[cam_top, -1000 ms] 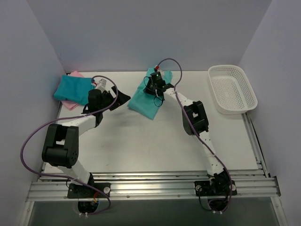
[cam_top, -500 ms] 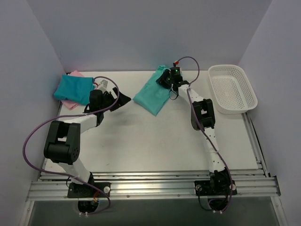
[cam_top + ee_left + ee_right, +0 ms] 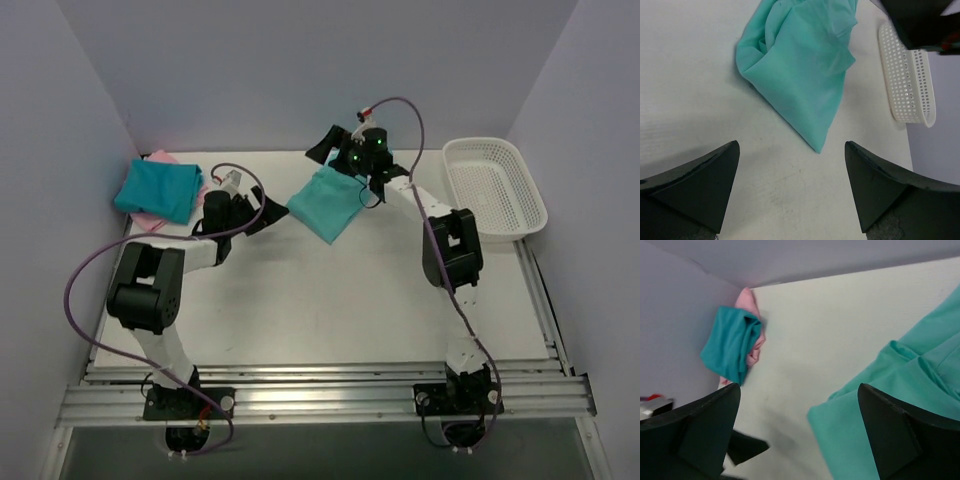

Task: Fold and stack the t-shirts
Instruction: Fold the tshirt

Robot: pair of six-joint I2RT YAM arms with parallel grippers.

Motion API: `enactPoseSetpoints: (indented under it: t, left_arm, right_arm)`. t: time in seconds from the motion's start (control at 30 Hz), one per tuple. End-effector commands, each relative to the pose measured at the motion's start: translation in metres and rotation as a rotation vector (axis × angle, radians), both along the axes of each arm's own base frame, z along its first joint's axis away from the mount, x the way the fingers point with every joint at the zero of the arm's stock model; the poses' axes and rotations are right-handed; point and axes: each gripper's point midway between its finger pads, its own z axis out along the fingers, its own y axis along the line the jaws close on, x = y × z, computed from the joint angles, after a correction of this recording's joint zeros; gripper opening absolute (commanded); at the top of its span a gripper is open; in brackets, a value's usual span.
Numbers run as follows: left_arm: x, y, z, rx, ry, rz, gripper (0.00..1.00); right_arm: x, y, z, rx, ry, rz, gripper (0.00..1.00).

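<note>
The light teal-green t-shirt [image 3: 328,204] [image 3: 800,65] [image 3: 900,405] lies in a loose fold at the table's far middle. My right gripper [image 3: 335,158] [image 3: 799,387] hovers open over its far edge with nothing between the fingers. My left gripper [image 3: 272,212] [image 3: 791,145] stands open just left of the shirt, low over bare table, with the shirt's near corner ahead of its jaws. At the far left the darker teal-blue t-shirt [image 3: 158,190] [image 3: 730,345] lies folded on top of the pink t-shirt [image 3: 150,223] [image 3: 747,300].
A white mesh basket [image 3: 494,188] [image 3: 910,80] sits at the far right against the wall. Grey walls close in the table on three sides. The right arm's cable loops above the shirt.
My right gripper opened and let go of the light teal-green t-shirt, then rose toward the back. The shirt settled flat. My left gripper edged right toward it.
</note>
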Motion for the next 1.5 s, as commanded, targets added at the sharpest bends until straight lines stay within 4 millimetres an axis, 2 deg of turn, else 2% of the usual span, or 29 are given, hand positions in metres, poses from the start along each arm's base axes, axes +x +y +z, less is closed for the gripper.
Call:
enactPoseSetpoints:
  t: [0.0,0.03,0.07,0.1,0.13,0.17,0.2,0.27,0.3,0.5,0.6,0.63,0.87,1.03,1.07,1.17,1.3,1.33,1.4,1.47]
  left_arm:
    - [0.024,-0.024,0.024,-0.044,-0.101,-0.043,0.95]
    - [0.028,-0.027,0.023,-0.050,-0.101,-0.051,0.95]
    - [0.029,-0.033,0.011,-0.052,-0.075,-0.062,0.95]
    - [0.035,-0.037,0.014,-0.065,-0.084,-0.067,0.95]
    - [0.036,-0.039,0.003,-0.068,-0.065,-0.069,0.95]
    - [0.037,-0.040,0.001,-0.072,-0.061,-0.066,0.95]
    - [0.040,-0.041,0.001,-0.082,-0.067,-0.061,0.95]
    - [0.042,-0.043,-0.009,-0.086,-0.054,-0.053,0.96]
    - [0.045,-0.043,-0.009,-0.093,-0.058,-0.044,0.96]
    - [0.057,-0.044,-0.027,-0.125,-0.035,0.031,0.98]
    - [0.062,-0.047,-0.034,-0.148,-0.025,0.065,0.98]
    - [0.065,-0.046,-0.035,-0.154,-0.028,0.090,0.98]
    - [0.072,-0.046,-0.057,-0.197,0.007,0.196,0.98]
    - [0.081,-0.046,-0.061,-0.187,0.017,0.230,1.00]
    - [0.082,-0.045,-0.063,-0.184,0.024,0.237,0.95]
    - [0.086,-0.045,-0.063,-0.177,0.017,0.250,0.89]
    - [0.092,-0.046,-0.062,-0.168,0.003,0.248,0.61]
    - [0.092,-0.047,-0.067,-0.164,0.009,0.245,0.47]
    - [0.095,-0.049,-0.071,-0.164,0.008,0.236,0.37]
    - [0.099,-0.052,-0.069,-0.167,-0.012,0.223,0.34]
  right_arm:
    - [-0.034,-0.021,0.156,0.046,-0.307,-0.051,1.00]
    - [-0.052,-0.029,0.187,0.067,-0.362,-0.065,1.00]
    - [-0.061,-0.036,0.155,0.035,-0.299,-0.084,1.00]
    - [-0.077,-0.046,0.178,0.035,-0.333,-0.102,1.00]
    - [-0.085,-0.055,0.176,0.018,-0.318,-0.123,1.00]
    - [-0.095,-0.063,0.150,-0.014,-0.265,-0.140,1.00]
    - [-0.107,-0.078,0.172,-0.012,-0.300,-0.186,1.00]
    - [-0.123,-0.091,0.171,-0.023,-0.296,-0.218,1.00]
    - [-0.137,-0.099,0.173,-0.027,-0.297,-0.231,1.00]
    - [-0.188,-0.104,0.175,-0.020,-0.307,-0.204,1.00]
    - [-0.205,-0.101,0.173,-0.033,-0.314,-0.194,1.00]
    - [-0.210,-0.100,0.162,-0.047,-0.296,-0.190,1.00]
    - [-0.234,-0.089,0.138,-0.072,-0.268,-0.158,1.00]
    - [-0.243,-0.088,0.138,-0.079,-0.272,-0.147,1.00]
    - [-0.244,-0.089,0.135,-0.083,-0.266,-0.146,1.00]
    - [-0.252,-0.087,0.135,-0.075,-0.268,-0.132,1.00]
    - [-0.269,-0.087,0.129,-0.066,-0.262,-0.116,1.00]
    - [-0.272,-0.088,0.128,-0.067,-0.260,-0.112,1.00]
    - [-0.281,-0.093,0.125,-0.079,-0.256,-0.111,1.00]
    - [-0.288,-0.095,0.123,-0.082,-0.255,-0.112,1.00]
